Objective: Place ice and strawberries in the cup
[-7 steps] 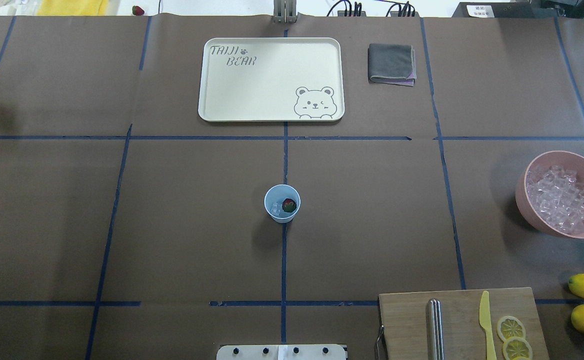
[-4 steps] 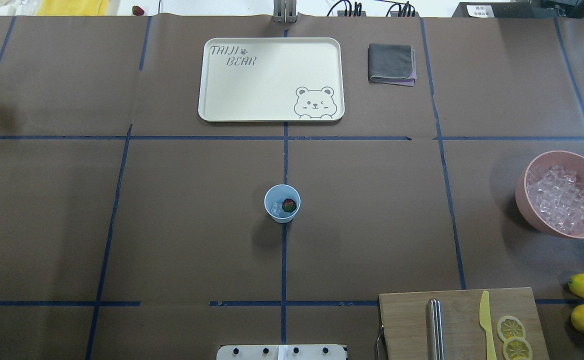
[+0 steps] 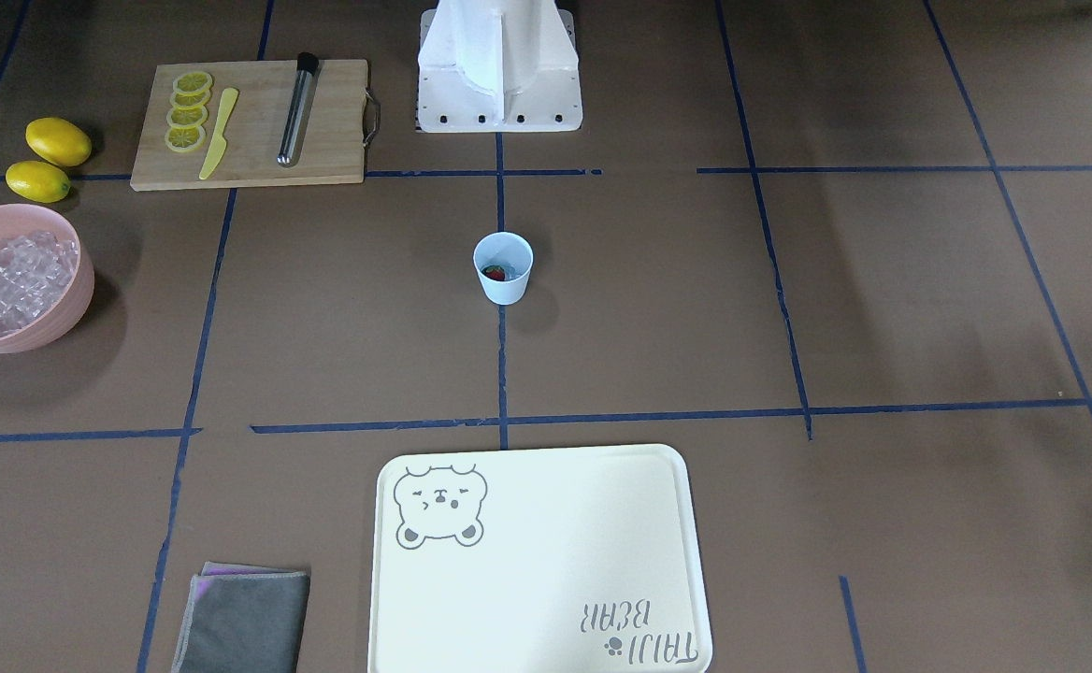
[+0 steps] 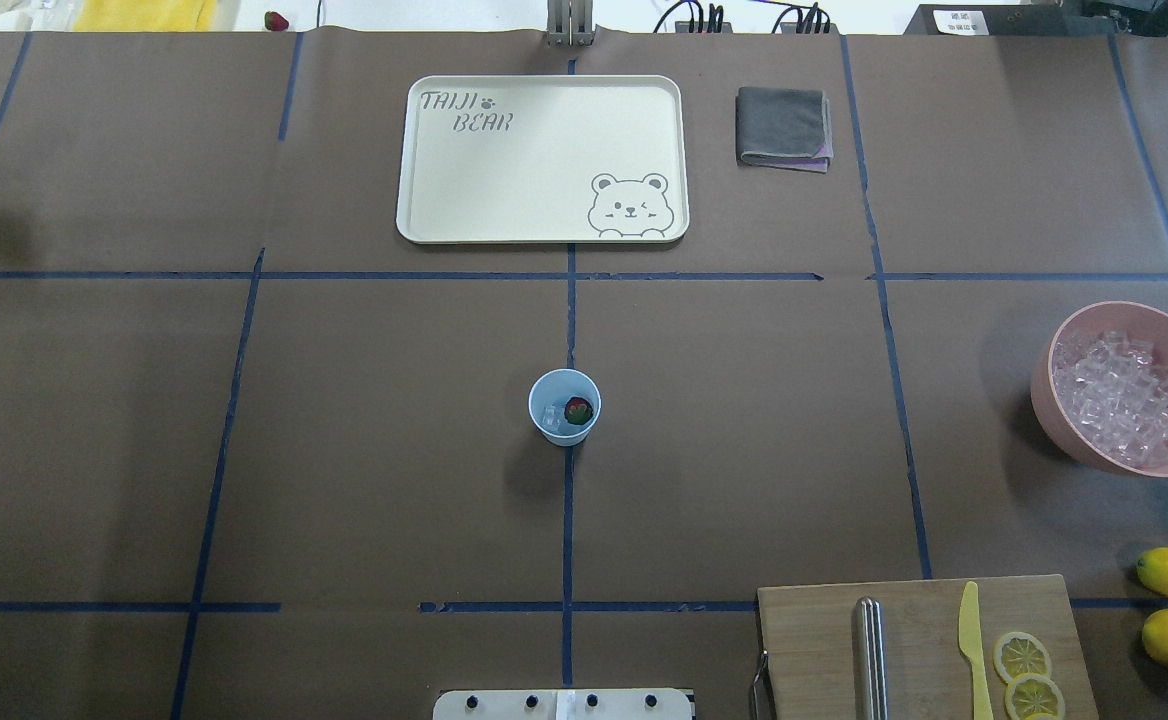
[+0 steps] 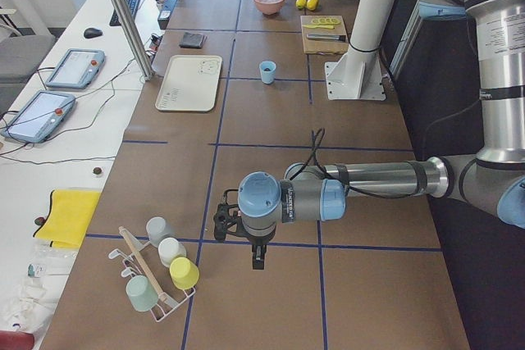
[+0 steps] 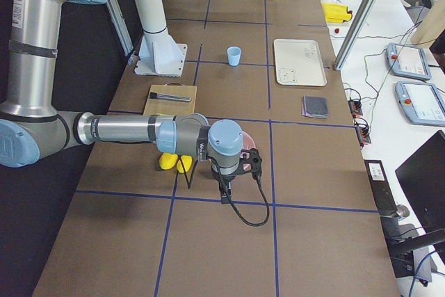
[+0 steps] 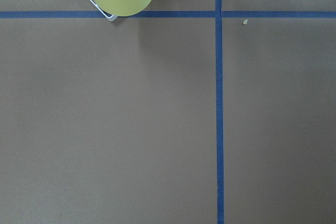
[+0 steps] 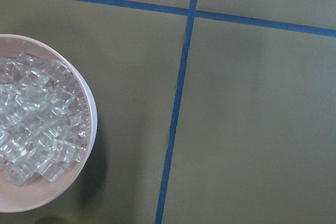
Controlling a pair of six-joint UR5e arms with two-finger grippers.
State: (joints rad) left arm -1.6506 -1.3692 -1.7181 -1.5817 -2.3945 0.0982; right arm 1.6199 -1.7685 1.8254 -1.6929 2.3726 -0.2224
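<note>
Overhead view is showing nothing shifting over the last second: cup [image 4: 564,407] is sitting upright mid-table, holding strawberry [image 4: 578,409] and ice [image 4: 550,416], so the task is looking done. Bowl [image 4: 1044,410] at the right edge is holding spare cubes [image 4: 1119,398]. Left gripper [image 5: 257,263] and right gripper [image 6: 224,198] are hanging well away from the cup, and I cannot tell their grip state.

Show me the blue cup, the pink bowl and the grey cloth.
blue cup [image 3: 503,288], front-facing view, outer wall.
pink bowl [image 4: 1056,430], overhead view, outer wall.
grey cloth [image 4: 782,125], overhead view, top middle.
</note>
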